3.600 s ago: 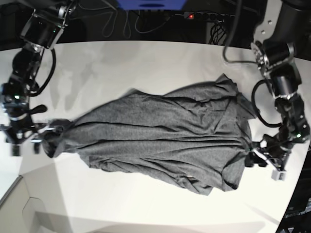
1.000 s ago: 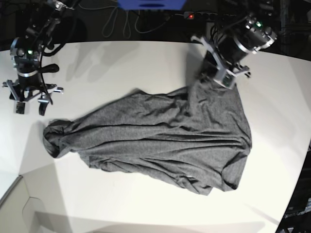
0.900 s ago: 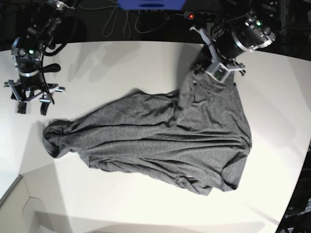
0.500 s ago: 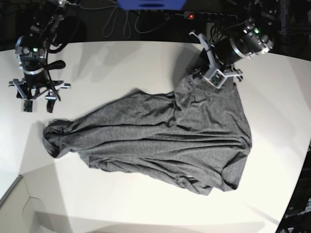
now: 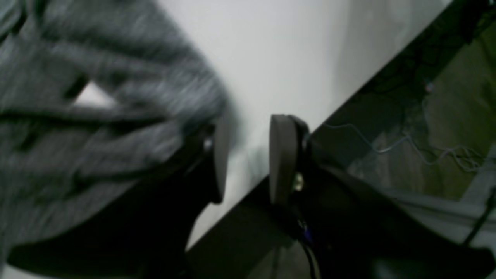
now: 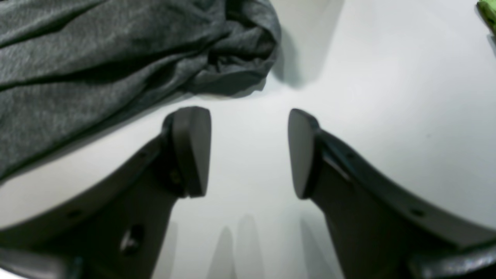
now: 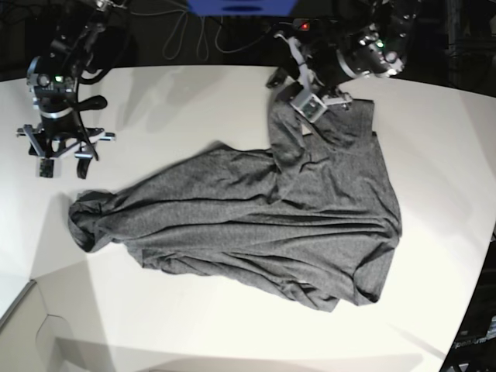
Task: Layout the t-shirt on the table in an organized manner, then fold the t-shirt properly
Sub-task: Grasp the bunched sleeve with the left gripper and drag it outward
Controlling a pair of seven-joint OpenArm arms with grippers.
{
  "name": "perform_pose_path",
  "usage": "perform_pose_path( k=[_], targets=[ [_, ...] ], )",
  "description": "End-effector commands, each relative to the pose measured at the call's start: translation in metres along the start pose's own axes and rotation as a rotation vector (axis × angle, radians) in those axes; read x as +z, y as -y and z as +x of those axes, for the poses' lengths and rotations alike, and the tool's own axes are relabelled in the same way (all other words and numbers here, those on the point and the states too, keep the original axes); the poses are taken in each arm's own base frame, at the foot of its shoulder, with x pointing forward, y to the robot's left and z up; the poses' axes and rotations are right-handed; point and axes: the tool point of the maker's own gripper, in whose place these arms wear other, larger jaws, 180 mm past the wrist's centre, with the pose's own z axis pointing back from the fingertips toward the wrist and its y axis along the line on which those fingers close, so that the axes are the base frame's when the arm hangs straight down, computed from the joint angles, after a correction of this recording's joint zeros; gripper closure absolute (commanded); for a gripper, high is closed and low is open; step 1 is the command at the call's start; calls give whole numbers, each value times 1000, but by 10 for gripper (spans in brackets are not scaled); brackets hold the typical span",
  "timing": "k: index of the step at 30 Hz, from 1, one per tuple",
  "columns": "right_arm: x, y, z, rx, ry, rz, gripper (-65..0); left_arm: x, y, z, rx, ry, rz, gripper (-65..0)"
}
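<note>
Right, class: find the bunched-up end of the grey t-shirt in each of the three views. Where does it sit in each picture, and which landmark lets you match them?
Base: the bunched end lies at the t-shirt's far left, below the right hand.
Right wrist: top centre, just beyond the open fingers.
Left wrist: not in it; only blurred cloth of another part shows.
Shared landmark: the white table, bare beside the cloth in every view.
</note>
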Motion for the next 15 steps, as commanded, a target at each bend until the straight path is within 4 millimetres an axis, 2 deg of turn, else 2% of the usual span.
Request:
perform_pose_path(
  k=[1, 5, 7, 9, 12, 15],
  targets=[
    [1, 1, 15, -5, 56, -4, -321, 4, 5, 14, -19, 47, -17, -182],
    [1, -1, 15, -10, 55, -3, -321, 10, 6, 25, -47, 70, -11, -184],
    [1, -2, 14, -15, 54, -1, -321, 20, -4, 29, -67, 78, 20, -184],
    [1, -2, 14, -14, 54, 0, -321, 34, -29, 33, -55, 94, 101, -184],
    [2, -10, 13, 11, 49, 45, -321, 62, -78, 34, 1, 128, 271, -185],
    [2, -20, 12, 41, 46, 100, -321, 81, -114, 34, 75, 171, 399, -186]
  ],
)
